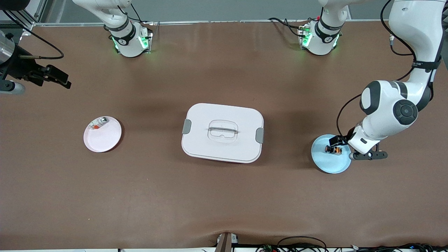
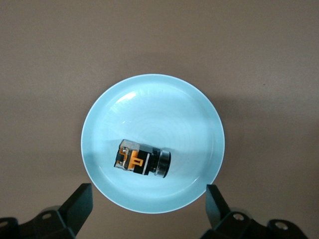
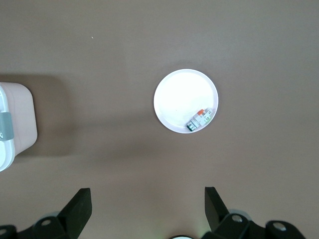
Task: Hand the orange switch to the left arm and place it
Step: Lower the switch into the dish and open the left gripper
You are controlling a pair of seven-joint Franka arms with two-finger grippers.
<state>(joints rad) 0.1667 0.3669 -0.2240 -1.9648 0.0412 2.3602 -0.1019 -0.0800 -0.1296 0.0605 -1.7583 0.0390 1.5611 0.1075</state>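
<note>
Brown table (image 1: 224, 196): bare mat surface carrying every item; a dropped part would land here.
White box (image 1: 223, 132): closed, at the middle of the table, between the two plates. Risk: a low, straight carry across the table would strike its lid or handle.
Left arm (image 1: 388, 115): bent low at its own end of the table. Risk: the elbow could swing wide during the lift.
Pink plate (image 1: 102, 134): toward the right arm's end, holding a small silver-and-red piece (image 1: 99, 122). Risk: a wrong pick.
Blue plate (image 2: 152, 143): toward the left arm's end. Risk: fingers coming down on the rim could tip it.
Left gripper (image 2: 147, 204): over the blue plate, fingers fully spread, holding nothing.
Right gripper (image 3: 147, 206): waiting high over the table near the pink plate, fingers fully spread, empty.
Orange switch (image 2: 144, 159): lying on its side in the blue plate. Risk: its round end could roll or slip from a poor pinch.
</note>
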